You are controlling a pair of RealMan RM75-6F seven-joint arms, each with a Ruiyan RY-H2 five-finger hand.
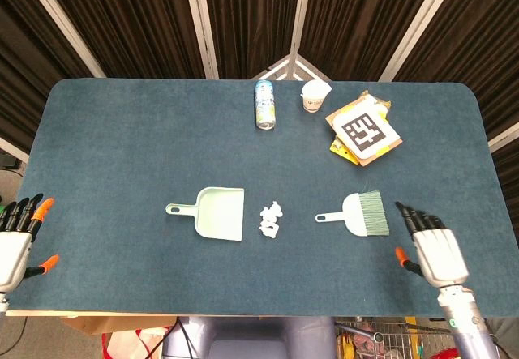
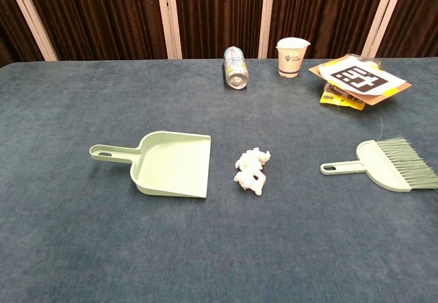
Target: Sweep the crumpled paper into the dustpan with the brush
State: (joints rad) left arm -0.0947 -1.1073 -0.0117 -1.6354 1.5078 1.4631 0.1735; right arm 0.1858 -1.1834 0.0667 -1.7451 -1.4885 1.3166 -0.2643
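A pale green dustpan [image 1: 214, 212] [image 2: 170, 163] lies flat on the blue table, its handle pointing left. Just right of its mouth sits the white crumpled paper [image 1: 270, 220] [image 2: 251, 170]. Further right lies the green brush [image 1: 361, 215] [image 2: 390, 165], handle toward the paper and bristles to the right. My right hand [image 1: 431, 249] hovers open, fingers spread, just right of the bristles and a little nearer the front edge. At the table's front left corner my left hand [image 1: 18, 241] is open and empty. The chest view shows neither hand.
At the back of the table lie a can on its side [image 1: 265, 104], a white paper cup [image 1: 315, 96], and a board with a black-and-white marker [image 1: 362, 128] over yellow packets. The table's front edge [image 1: 243, 314] runs just below both hands.
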